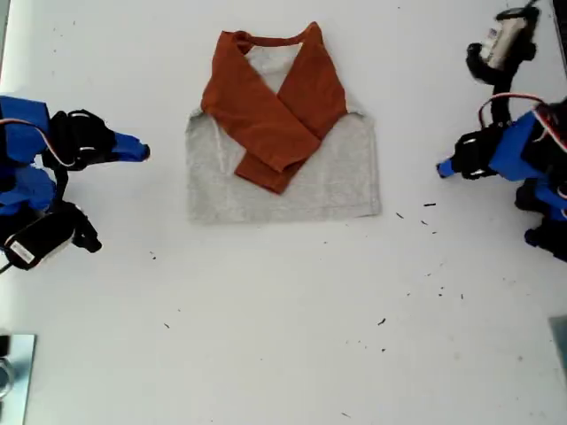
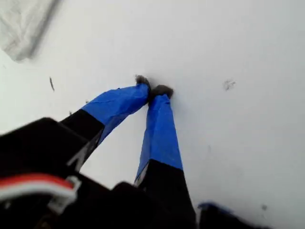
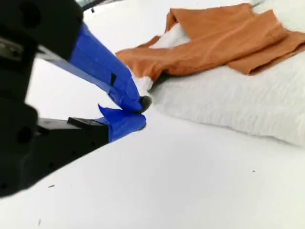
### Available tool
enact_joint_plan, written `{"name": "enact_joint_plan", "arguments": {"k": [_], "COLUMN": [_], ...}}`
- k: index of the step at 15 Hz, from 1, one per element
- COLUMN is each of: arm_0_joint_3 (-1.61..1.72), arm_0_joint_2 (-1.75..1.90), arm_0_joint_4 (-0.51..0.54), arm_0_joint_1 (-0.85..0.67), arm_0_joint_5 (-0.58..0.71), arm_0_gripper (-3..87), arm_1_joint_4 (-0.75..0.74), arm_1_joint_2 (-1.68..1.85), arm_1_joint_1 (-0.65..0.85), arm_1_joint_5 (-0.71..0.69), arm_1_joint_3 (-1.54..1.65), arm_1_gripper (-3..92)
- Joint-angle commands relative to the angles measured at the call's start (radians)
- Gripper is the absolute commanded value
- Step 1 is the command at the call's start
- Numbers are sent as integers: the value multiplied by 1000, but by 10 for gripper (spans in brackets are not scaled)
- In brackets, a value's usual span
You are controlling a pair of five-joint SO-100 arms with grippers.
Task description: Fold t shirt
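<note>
Two hands, both with fingers pressed together and gripping nothing. The t shirt (image 1: 292,190) lies flat on the white tabletop (image 1: 283,336), toward 12 o'clock of centre in the exterior view, collar at its 12 o'clock end, hem at 6. Both rust-orange sleeves (image 1: 275,115) are folded in and cross over the grey body.

My first hand (image 1: 443,168) sits at 3 o'clock of the shirt in the exterior view, apart from it, tips on or just above the tabletop; which, I cannot tell. Its wrist view shows only a grey corner of the shirt.

My second hand (image 1: 142,152) sits at 9 o'clock of the shirt in the exterior view, tips near the grey edge, not touching it.
</note>
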Motion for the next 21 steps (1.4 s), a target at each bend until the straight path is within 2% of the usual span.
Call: {"name": "enact_joint_plan", "arguments": {"k": [1, 2, 3, 4, 6, 10, 12, 13, 14, 15, 16, 18, 21], "arm_0_joint_3": [-454, -618, -727, -785, -762, -630, -635, -630, -634, -643, -649, -670, -730], "arm_0_joint_2": [-360, -480, -543, -574, -609, -911, -1068, -1124, -1167, -1197, -1204, -1204, -1157], "arm_0_joint_4": [163, 258, 304, 325, 290, 20, -64, -101, -130, -150, -183, -207, -169], "arm_0_joint_1": [106, 153, 199, 224, 242, 281, 273, 261, 259, 259, 272, 290, 364], "arm_0_joint_5": [-17, -14, -9, -8, -5, -5, 0, 8, 14, 21, 38, 41, 34], "arm_0_gripper": [148, 269, 291, 305, 305, 319, 306, 257, 159, -2, -2, -3, -3], "arm_1_joint_4": [133, 206, 261, 313, 342, 262, 144, 89, 46, 26, 11, -26, 41], "arm_1_joint_2": [-417, -499, -566, -644, -781, -1019, -1060, -1072, -1091, -1120, -1150, -1157, -979], "arm_1_joint_1": [-81, -101, -124, -147, -189, -250, -262, -262, -262, -265, -264, -281, -336], "arm_1_joint_5": [26, 41, 61, 72, 100, 166, 199, 209, 212, 219, 233, 230, 209], "arm_1_joint_3": [-598, -753, -871, -985, -1111, -1108, -997, -946, -919, -913, -910, -916, -937], "arm_1_gripper": [107, 220, 314, 360, 345, 324, 299, 279, 260, 186, 42, 32, 32]}}
